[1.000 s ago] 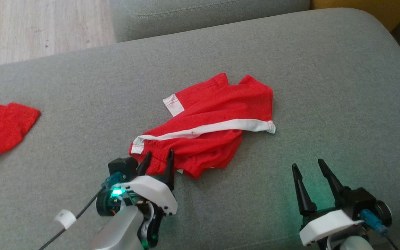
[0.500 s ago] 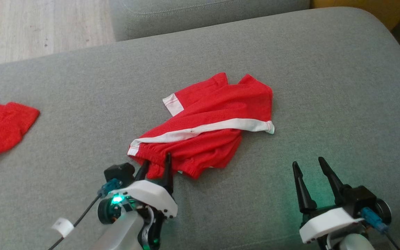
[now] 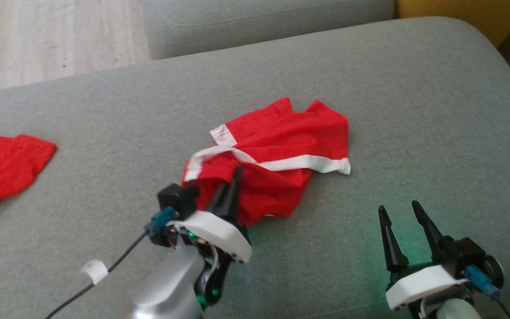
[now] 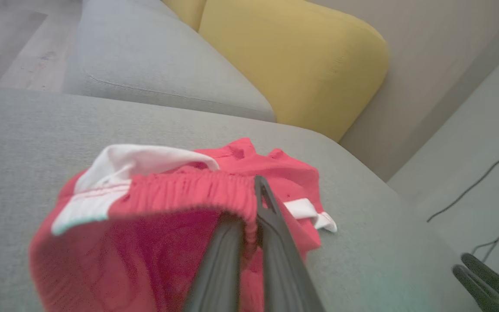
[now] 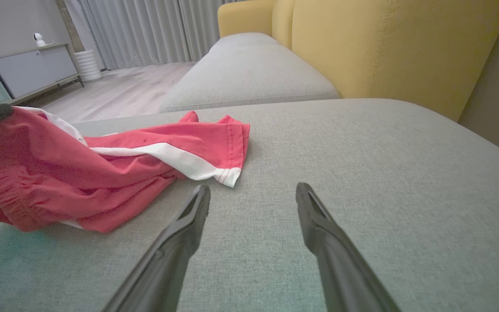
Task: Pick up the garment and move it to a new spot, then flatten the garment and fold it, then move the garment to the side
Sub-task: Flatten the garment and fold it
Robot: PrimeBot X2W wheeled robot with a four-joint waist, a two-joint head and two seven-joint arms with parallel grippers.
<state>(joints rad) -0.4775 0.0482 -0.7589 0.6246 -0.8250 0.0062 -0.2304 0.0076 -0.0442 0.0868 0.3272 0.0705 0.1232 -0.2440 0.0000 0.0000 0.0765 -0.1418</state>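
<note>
Shorts point(image 3: 281, 146): red with a white side stripe, crumpled about mid-seat on the grey cushion point(image 3: 414, 88); near end bunched and raised off the seat, far end lying flat with the stripe's tip toward the right
Waistband point(image 4: 180, 190): gathered elastic edge at the near left corner of the heap, humped above the rest in the left wrist view
Left jaws: pressed together, pinching the waistband, cloth draped over and around them
Right jaws: spread wide, holding nothing, low over bare cushion near the front edge, well apart from the shorts
Other cloth point(image 3: 2, 168): second red piece at the far left of the cushion, well apart from the shorts, touched by nothing
Surroundings: yellow backrest point(image 4: 293, 60) behind the seat, wooden floor point(image 3: 38, 35) beyond it
Step in hand: pick-up, judged barely begun; grip made, one corner up, most of the cloth resting on the seat
Done: grasp of the garment, by the look of it
Left: lift clear, carry to a new spot, spread flat, fold, shift aside; nearly the whole task
Progress: very early, first stage only just under way
Next move, as a guess: higher lift needed so the trailing end clears the cushion; second grip by the right jaws probably useful for spreading
Risk: single-corner pinch, possible slip; dragging instead of lifting; layers twisted together, so flattening likely fiddly
</note>
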